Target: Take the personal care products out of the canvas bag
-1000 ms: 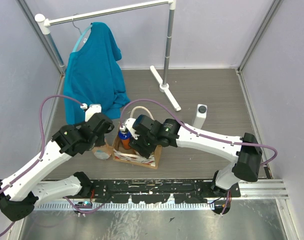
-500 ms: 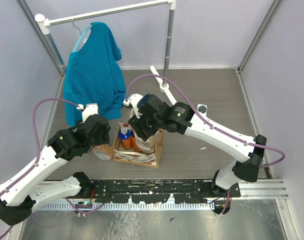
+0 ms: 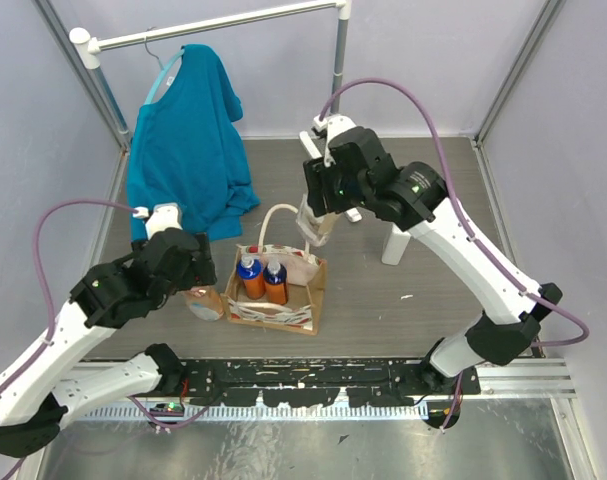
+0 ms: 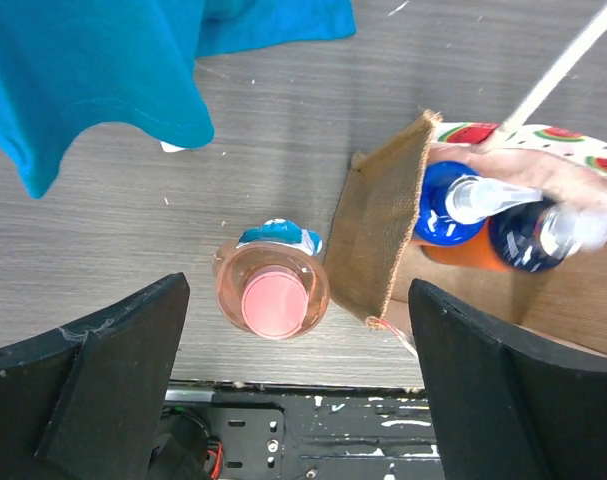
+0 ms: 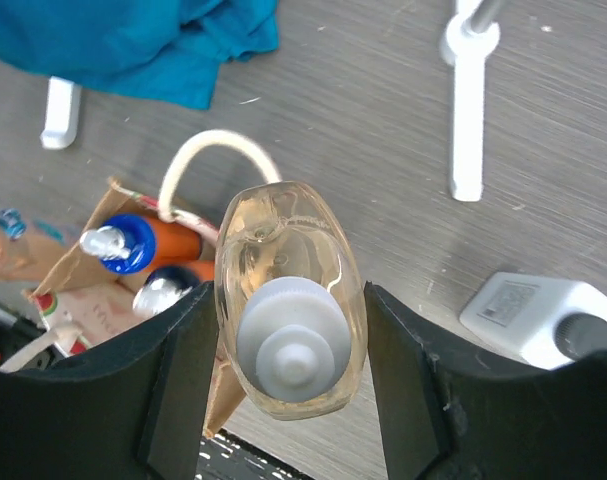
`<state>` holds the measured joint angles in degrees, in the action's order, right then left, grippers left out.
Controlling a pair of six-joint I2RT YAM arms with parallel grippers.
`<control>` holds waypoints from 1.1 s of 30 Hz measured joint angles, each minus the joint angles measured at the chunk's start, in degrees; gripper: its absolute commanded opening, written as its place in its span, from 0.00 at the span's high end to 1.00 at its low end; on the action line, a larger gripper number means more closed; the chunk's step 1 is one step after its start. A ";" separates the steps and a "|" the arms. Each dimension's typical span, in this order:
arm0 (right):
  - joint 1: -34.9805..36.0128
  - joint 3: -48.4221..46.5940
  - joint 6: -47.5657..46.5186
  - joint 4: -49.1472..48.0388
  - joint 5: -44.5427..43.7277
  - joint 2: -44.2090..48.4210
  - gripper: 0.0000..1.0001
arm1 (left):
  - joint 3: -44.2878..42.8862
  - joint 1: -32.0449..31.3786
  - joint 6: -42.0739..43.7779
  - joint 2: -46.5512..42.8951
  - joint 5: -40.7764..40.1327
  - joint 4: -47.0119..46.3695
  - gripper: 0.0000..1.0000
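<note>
Amber-tinted clear plastic bottle (image 5: 288, 300) is now up out of the tan canvas bag (image 3: 311, 296), w/ R jaws part-shut on it above the bag. L jaws just sprang wide, empty, over the pink round bottle (image 4: 271, 292) left standing on the bench (image 3: 403, 300) beside the bag. Two orange blue-capped bottles (image 3: 251, 283) remain inside, so approx half done.

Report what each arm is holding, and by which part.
The right jaws pinch the pale amber bottle across its body; the left jaws stand open, empty.

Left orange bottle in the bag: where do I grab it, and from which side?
Probably the blue cap and neck, from straight above: the left orange bottle stands upright inside the canvas bag, walls around its body, second bottle close beside it.
</note>
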<state>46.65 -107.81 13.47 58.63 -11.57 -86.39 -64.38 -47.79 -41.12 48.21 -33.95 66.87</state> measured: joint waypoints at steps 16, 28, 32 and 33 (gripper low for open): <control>-10.10 27.30 4.04 -9.55 -9.18 5.05 0.99 | -17.88 -1.07 5.79 13.09 9.70 -5.64 0.01; -12.50 41.72 5.99 -20.85 -8.87 5.27 0.99 | -6.60 -4.50 9.40 20.96 13.97 -16.46 0.01; -12.72 42.58 6.23 -23.02 -9.25 5.27 0.95 | -3.78 -4.55 9.40 21.68 13.68 -18.08 0.03; -12.79 42.69 6.23 -23.34 -9.31 5.27 0.93 | -3.30 -4.55 9.35 21.81 13.64 -18.25 0.05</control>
<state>33.87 -65.12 19.70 35.29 -20.88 -81.12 -67.68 -52.34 -31.77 70.02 -20.32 48.62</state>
